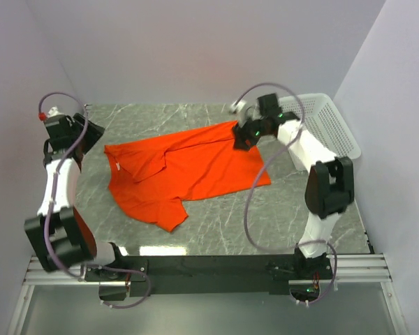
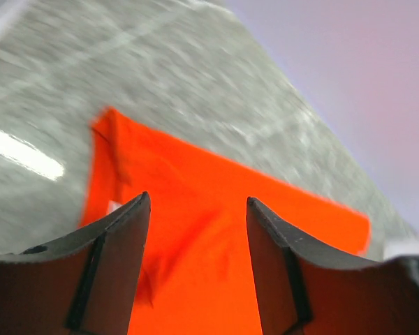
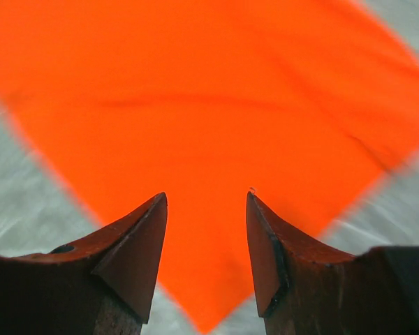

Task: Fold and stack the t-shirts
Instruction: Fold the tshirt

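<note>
The shirt is partly folded, its far side turned in, on the table. The right gripper is held spread over its far hem corner. The left gripper is held spread near the collar end, probably so both ends can be pinched for folding.

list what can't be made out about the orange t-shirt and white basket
- White slatted plastic basket: top view, contents too small, partly behind the right arm.
- Orange t-shirt: left wrist view blurred, left gripper covers its near part; right wrist view cuts it at the top edge.
- Its white label: too small.
</note>
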{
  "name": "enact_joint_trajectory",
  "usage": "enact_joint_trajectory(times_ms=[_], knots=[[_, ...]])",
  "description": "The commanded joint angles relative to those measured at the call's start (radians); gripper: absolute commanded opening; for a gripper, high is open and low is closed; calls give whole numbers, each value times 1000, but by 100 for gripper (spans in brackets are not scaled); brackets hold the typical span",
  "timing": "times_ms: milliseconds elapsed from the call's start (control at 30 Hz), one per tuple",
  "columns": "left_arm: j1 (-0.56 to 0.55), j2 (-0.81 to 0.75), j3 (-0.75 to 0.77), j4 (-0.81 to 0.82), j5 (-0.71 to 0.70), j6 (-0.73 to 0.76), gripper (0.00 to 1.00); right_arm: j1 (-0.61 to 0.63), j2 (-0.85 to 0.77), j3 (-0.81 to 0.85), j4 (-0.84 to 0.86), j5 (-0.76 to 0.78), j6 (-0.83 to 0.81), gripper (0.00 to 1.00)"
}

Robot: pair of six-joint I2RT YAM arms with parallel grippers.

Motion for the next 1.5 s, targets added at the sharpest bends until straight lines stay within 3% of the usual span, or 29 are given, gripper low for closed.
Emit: enact_joint_trajectory(times_ms=[0,100,233,467,833,1467], knots=[[-52,-115,-99,-11,69,52,62,195,-185,-207,9,-112,-287,56],[-52,-221,-155,-52,83,68,62,361,-133,-183,129,83,51,52],[-52,-403,-225,-122,34,105,66,420,81,145,74,50,505,49],[-52,-600,-343,-102,-66,105,71,469,323,372,157,106,916,54],[-53,-698,-415,-86,-100,98,73,538,567,621,166,260,1038,54],[-53,-707,-418,-83,-90,91,73,569,647,661,137,367,1017,48]])
